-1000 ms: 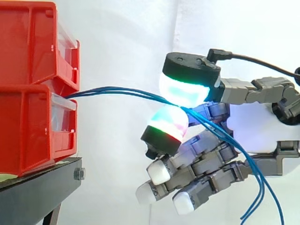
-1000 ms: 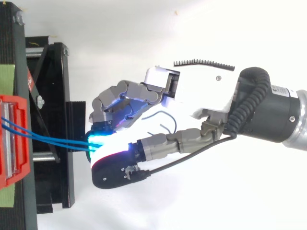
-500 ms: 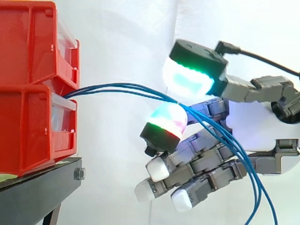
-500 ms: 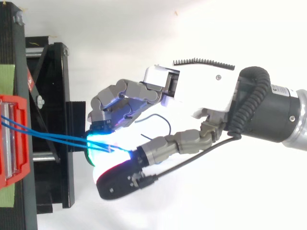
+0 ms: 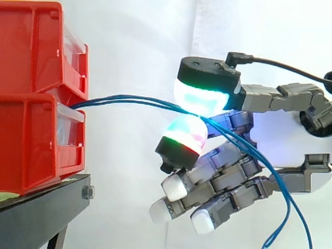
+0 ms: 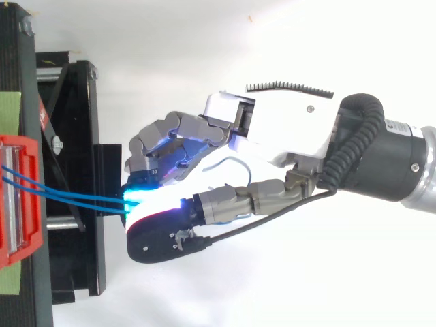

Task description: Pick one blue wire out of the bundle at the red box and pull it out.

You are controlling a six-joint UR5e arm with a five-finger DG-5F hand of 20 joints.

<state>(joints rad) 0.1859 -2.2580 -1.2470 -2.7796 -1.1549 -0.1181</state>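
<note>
Plain white curtain [image 5: 135,46], black stand [image 5: 36,212]

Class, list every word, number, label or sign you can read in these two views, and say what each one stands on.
Nothing can be read and quoted in either view.
On a finger of the hand, a small white marking: too small to read.
On the black stand, a red sticker: blurred, unreadable.
On the red bins and blue wires: no print seen.

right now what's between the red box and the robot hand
Only the blue wires, stretched from the red box to the pinching robot hand; the side view shows it.
</note>
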